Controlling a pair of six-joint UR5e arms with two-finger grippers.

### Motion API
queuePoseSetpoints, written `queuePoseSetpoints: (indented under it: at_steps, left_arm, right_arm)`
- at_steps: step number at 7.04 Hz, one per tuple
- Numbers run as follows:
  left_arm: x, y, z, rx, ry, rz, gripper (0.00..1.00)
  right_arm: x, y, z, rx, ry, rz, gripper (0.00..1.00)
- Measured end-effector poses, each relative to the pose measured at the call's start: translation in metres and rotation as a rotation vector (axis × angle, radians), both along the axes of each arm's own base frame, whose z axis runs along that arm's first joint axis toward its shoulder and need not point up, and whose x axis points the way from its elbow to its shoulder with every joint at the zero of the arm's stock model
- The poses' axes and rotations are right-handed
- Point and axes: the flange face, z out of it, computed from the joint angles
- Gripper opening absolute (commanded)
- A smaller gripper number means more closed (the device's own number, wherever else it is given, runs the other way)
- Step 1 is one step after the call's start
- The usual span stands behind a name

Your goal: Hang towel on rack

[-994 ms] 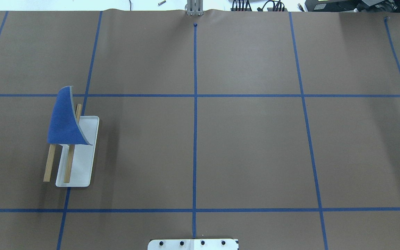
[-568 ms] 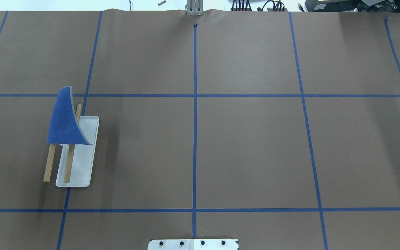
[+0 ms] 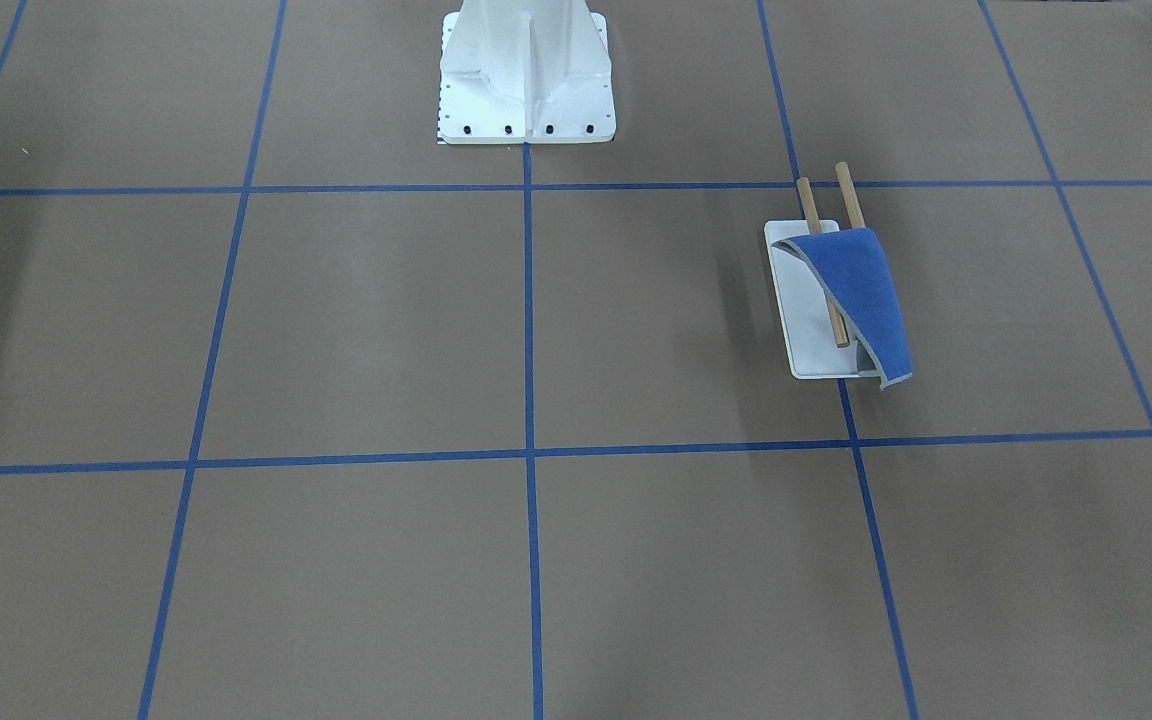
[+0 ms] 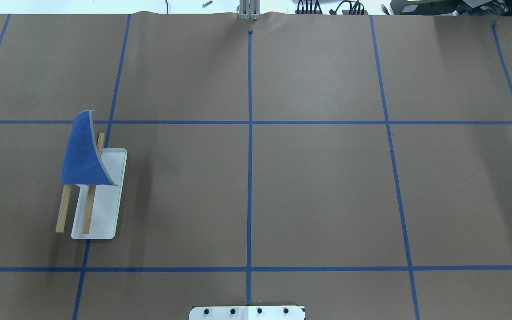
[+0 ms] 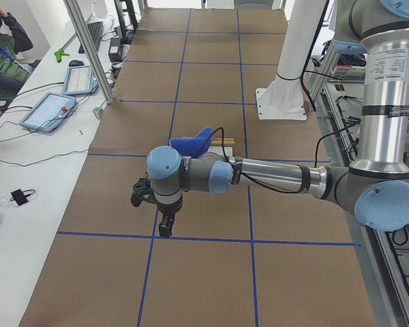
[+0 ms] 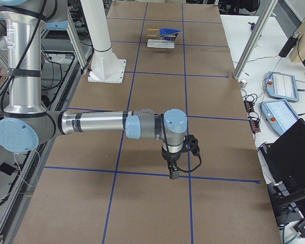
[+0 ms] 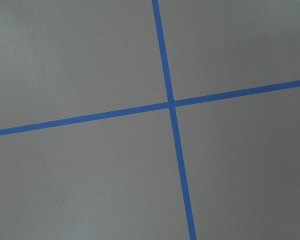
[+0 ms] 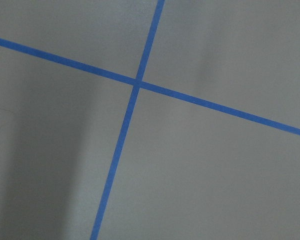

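The blue towel is draped over the far ends of the rack's two wooden dowels, with a grey edge curling up. The rack's white base stands on the table's left half. Towel and rack base also show in the front-facing view. My left gripper hangs above the table, well away from the towel; it shows only in the exterior left view, so I cannot tell its state. My right gripper hangs far from the rack; I cannot tell its state. Both wrist views show only table.
The brown table is marked with a blue tape grid. The white robot pedestal stands at the table's near-robot edge. Tablets and an operator are beyond the far edge, with aluminium posts there.
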Motion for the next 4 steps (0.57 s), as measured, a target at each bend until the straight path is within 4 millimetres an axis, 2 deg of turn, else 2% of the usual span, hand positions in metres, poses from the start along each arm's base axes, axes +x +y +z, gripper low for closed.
queuePoseSetpoints:
  at_steps: [4]
  left_arm:
    - [0.0004, 0.0064, 0.0046, -0.007, 0.0, 0.001, 0.99]
  right_arm:
    - [-0.0004, -0.0001, 0.0017, -0.004, -0.002, -0.001, 1.0]
